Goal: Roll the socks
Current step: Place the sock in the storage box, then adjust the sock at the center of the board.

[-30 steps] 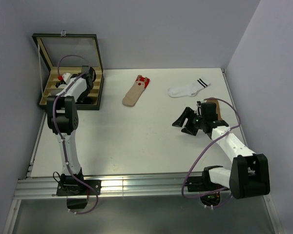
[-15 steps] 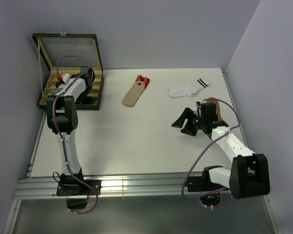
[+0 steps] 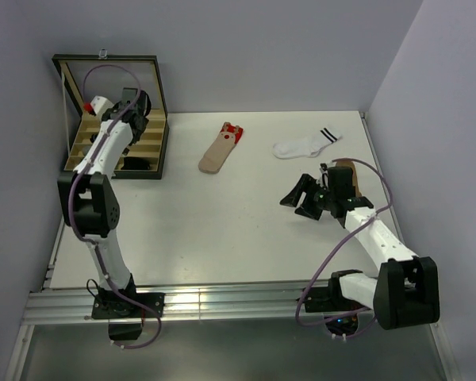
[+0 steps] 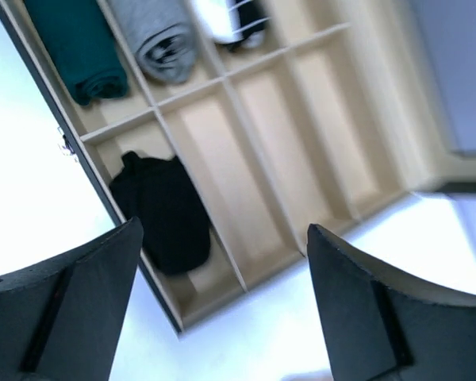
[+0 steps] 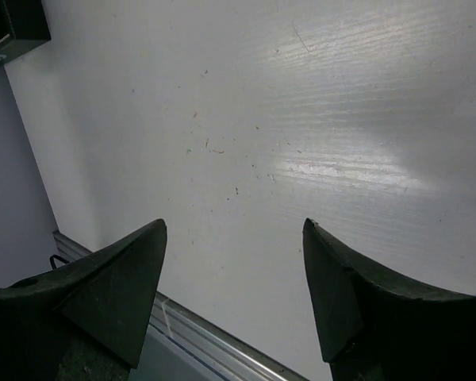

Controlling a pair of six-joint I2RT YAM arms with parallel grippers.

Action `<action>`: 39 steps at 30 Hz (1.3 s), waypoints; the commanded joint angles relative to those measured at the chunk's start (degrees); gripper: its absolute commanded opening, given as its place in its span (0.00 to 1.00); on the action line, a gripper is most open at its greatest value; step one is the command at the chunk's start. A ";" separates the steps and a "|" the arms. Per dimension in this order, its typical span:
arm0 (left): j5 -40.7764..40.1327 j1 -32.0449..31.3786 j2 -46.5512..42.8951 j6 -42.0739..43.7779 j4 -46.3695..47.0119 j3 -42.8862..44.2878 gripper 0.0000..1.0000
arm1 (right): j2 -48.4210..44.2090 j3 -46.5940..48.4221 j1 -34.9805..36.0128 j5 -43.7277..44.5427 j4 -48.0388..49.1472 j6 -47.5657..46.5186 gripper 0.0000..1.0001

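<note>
1. Beige sock with red cuff point(image 3: 220, 149): flat and unrolled on the bench point(image 3: 198, 230), at 12 o'clock from bench centre, cuff toward the far edge.
2. White sock with black cuff stripes point(image 3: 305, 144): flat and unrolled at 2 o'clock, well apart from the beige one.
3. Brown sock point(image 3: 348, 164): at 3 o'clock by the bench's right edge. It is mostly hidden behind the right wrist, so only a sliver shows.
4. Compartment box point(image 3: 164, 147): open with the lid upright, in the 10 o'clock corner.
5. Left wrist view into the box:
   - teal roll point(image 4: 78, 44);
   - grey roll point(image 4: 163, 36) in the next slot;
   - white roll with dark stripes point(image 4: 230, 17), cut off by the top edge;
   - black bundle point(image 4: 163, 210) alone in a slot nearer the box edge.
6. Left arm: stretched toward 11 o'clock from its base, wrist raised over the box. Left end effector point(image 4: 222, 294) is released, fingers spread wide with nothing between them, pointing down at the compartments.
7. Right arm: elbow bent, forearm running toward 10 o'clock from its base. Right end effector point(image 5: 234, 286) is low over bare bench, released, fingers wide and holding nothing. It sits at 6 o'clock of the white sock and near the brown one.
8. The left wrist view is blurred, so the black bundle's shape is hard to read. The right wrist view shows mostly bench surface and the near rail.
</note>
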 commanded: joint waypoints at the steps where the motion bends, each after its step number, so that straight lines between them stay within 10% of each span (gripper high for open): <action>1: 0.19 -2.12 -9.12 5.32 1.55 -1.39 0.90 | -4.20 3.95 -0.47 2.72 -0.56 -1.68 0.76; 19: 10.56 -3.80 -62.38 37.49 23.53 -34.79 0.99 | -12.30 14.41 -0.47 19.61 -3.90 -2.29 0.80; 34: 21.54 -9.42 -78.66 42.07 30.63 -56.84 1.00 | 3.17 23.99 -0.55 31.03 -6.19 -5.72 0.76; 39: 19.45 -10.38 -78.22 43.39 31.52 -58.36 0.99 | 9.57 26.01 -0.03 20.87 -0.14 -8.53 0.73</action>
